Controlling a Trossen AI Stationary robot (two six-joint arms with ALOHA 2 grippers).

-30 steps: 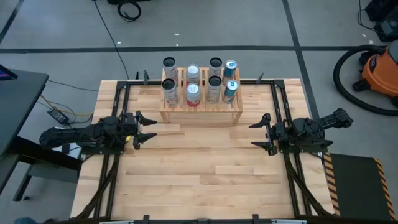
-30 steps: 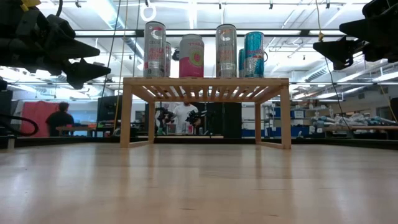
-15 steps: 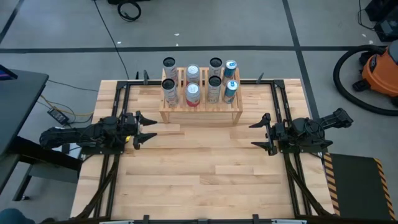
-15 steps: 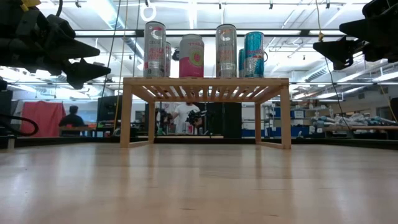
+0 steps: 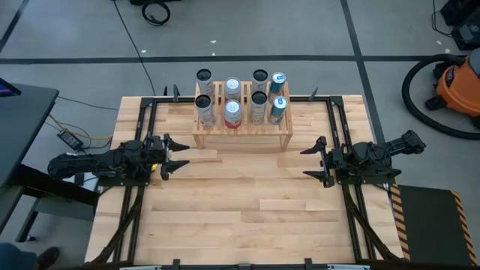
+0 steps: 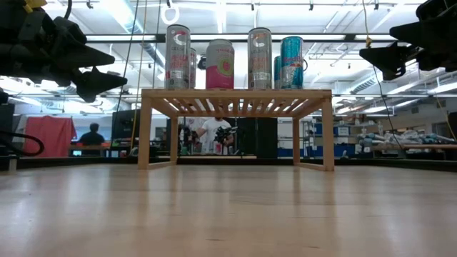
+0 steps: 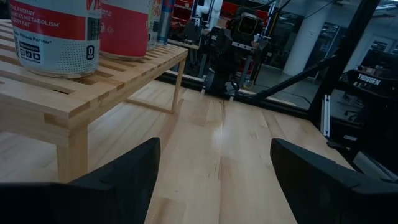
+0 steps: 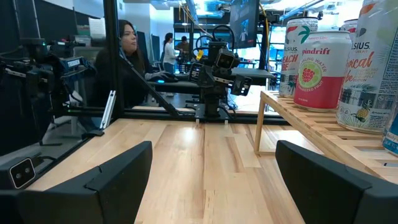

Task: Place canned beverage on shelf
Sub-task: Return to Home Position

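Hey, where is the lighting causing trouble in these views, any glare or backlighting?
Low view: bright ceiling lights sit behind the cans, so the left gripper and right gripper show as dark silhouettes. Left wrist view: a pale sheen streaks the table. High view: even light, no glare on the shelf.

On the one shelf [image 5: 240, 137] stand two tall white-and-pink cans [image 5: 203, 103], two shorter pink-and-white cans [image 5: 232, 109], two tall white-and-yellow cans [image 5: 258, 100] and two teal cans [image 5: 277, 104], eight in all. The one surface [image 5: 240, 217] carries two arms, each with one gripper: the left gripper [image 5: 184, 155] and the right gripper [image 5: 304, 163].
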